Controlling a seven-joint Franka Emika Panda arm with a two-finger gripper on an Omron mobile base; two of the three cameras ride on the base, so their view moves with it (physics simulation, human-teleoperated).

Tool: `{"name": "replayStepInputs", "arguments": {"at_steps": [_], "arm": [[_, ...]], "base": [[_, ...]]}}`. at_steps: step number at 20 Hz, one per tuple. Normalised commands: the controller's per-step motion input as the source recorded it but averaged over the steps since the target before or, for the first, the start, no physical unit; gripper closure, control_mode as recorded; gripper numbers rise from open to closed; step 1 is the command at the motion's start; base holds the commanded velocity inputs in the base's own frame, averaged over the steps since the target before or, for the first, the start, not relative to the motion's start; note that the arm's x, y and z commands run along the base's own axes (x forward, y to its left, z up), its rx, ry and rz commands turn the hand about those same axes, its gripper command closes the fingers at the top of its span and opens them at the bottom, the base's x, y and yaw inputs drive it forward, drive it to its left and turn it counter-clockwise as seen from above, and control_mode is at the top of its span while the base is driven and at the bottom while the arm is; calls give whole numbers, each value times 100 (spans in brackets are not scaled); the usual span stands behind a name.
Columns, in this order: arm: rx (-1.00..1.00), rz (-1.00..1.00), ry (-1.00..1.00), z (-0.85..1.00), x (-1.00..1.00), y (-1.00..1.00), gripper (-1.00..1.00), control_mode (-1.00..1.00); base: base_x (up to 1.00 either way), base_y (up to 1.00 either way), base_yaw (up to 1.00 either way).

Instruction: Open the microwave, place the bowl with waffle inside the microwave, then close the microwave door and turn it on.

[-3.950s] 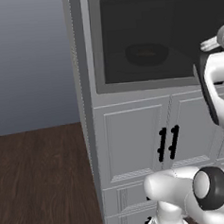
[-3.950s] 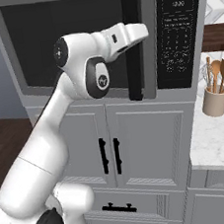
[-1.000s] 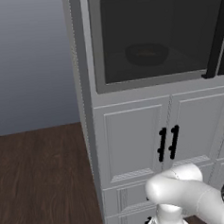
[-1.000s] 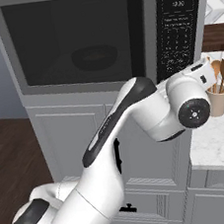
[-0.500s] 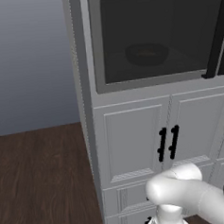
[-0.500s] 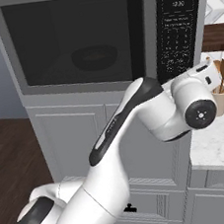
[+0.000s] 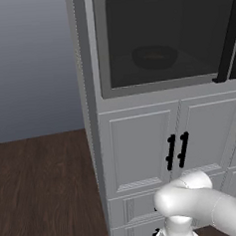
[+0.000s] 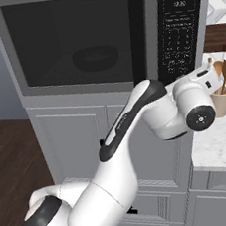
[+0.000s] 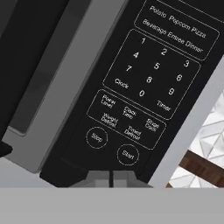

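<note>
The gripper (image 9: 112, 177), pinched shut with nothing held, sits just below the Start button (image 9: 127, 154). A slight drift could press the Stop button (image 9: 96, 136) beside it or bare panel, leaving the bowl (image 8: 95, 57) unheated behind the closed microwave door (image 8: 71, 40).

Place was home kitchen, rendered; built-in microwave (image 8: 100, 36) sat in tall grey-white cabinet column, with black keypad (image 9: 151, 78) marked Popcorn, Pizza, Start; white panelled cabinet doors (image 7: 142, 148) with short black handles stood below; marble-look counter (image 8: 214, 147) held crock of wooden utensils (image 8: 222, 94); dark wood floor (image 7: 40, 190) ran alongside; tiled backsplash (image 9: 205, 135) showed beside microwave.
</note>
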Motion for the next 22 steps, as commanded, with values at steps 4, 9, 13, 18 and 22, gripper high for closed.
{"name": "replayStepInputs", "arguments": {"at_steps": [4,9,13,18,22], "arm": [[0,-1,0,0,31,-20,100,-100],[0,-1,0,0,19,-23,100,-100],[0,0,0,0,3,-15,100,-100],[0,0,0,0,5,0,100,-100],[0,1,0,0,0,12,100,-100]], "base": [[0,0,0],[0,0,0],[0,0,0],[0,0,0],[0,0,0]]}}
